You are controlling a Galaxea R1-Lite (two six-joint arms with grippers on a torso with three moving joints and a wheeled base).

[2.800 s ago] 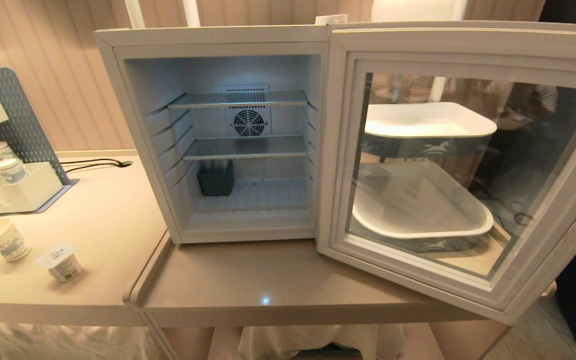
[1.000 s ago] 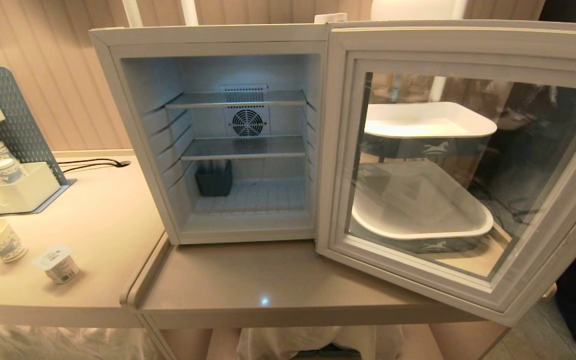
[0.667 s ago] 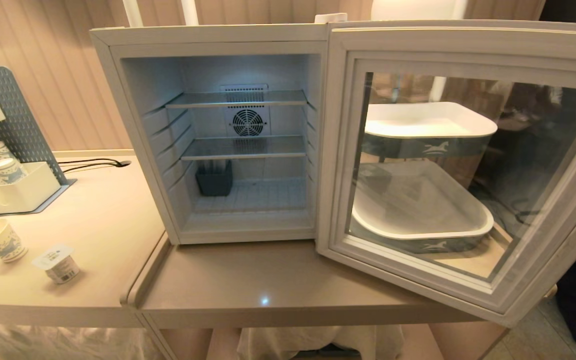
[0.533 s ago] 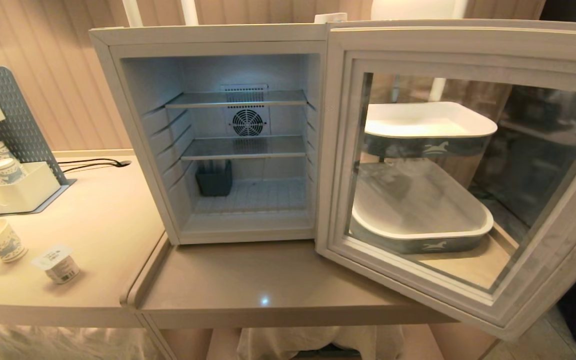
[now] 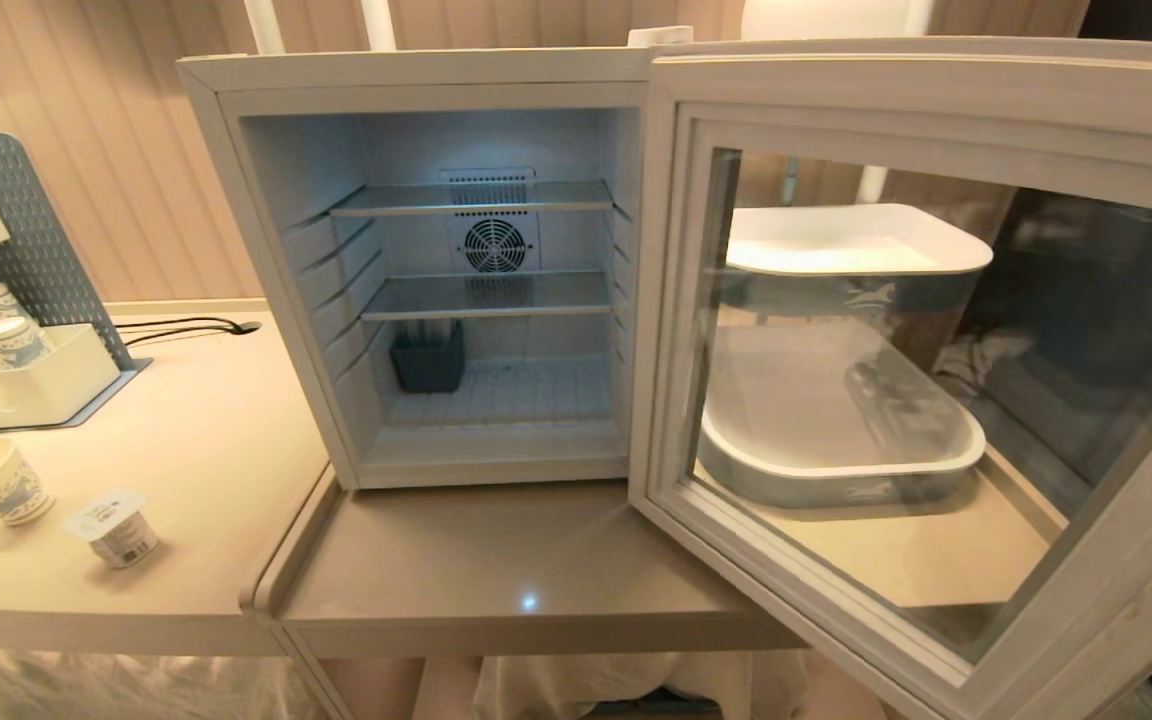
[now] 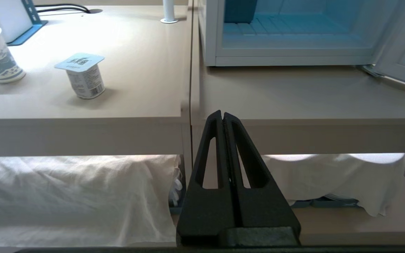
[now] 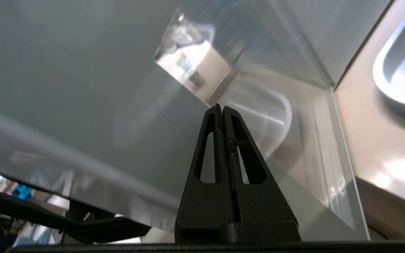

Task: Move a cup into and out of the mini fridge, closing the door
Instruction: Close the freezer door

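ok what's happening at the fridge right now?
The mini fridge is open, with only a dark bin on its floor. The right gripper is shut, right at the outer glass of the door, which has swung inward from a second ago. The cup sits on the left table beside a foil-lidded pot. The left gripper is shut, parked below the table edge.

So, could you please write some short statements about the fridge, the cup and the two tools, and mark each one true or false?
1. The door of the mini fridge stands open. True.
2. The cup is inside the fridge. False: it stands on the table, beside the plastic pot.
3. The left tool is shut. True.
4. The right tool holds the cup. False: it is shut and empty, against the door's glass.
5. The cup lies on its side. False: it is upright.
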